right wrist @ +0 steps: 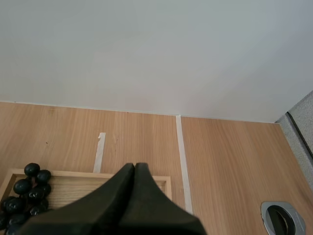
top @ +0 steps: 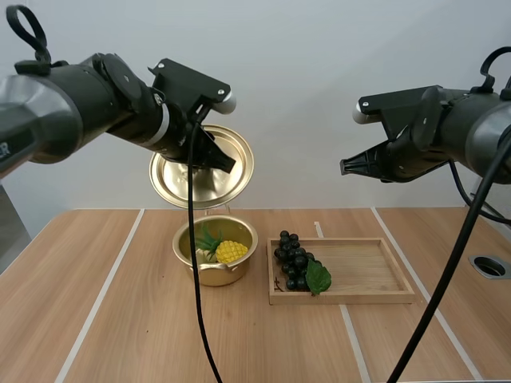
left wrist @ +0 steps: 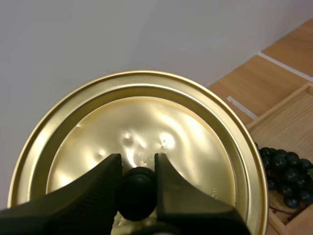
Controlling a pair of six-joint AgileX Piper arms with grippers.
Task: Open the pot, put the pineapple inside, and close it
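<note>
The gold pot point(top: 215, 272) stands uncovered on the table with the yellow pineapple point(top: 231, 251) and its green leaves inside. My left gripper point(top: 224, 161) hangs above the pot, shut on the black knob point(left wrist: 136, 191) of the gold lid point(top: 200, 169); the lid point(left wrist: 146, 142) is tilted on edge, its outer face toward the camera. My right gripper point(top: 346, 167) is raised high over the wooden tray point(top: 363, 275), shut with nothing in it; its fingers point(right wrist: 132, 196) lie together as one dark wedge.
A bunch of dark grapes point(top: 294, 259) with a green leaf lies at the tray's left end, next to the pot; the grapes point(right wrist: 27, 191) also sit beside my right fingers. A round metal hole point(top: 490, 266) is set in the table at far right.
</note>
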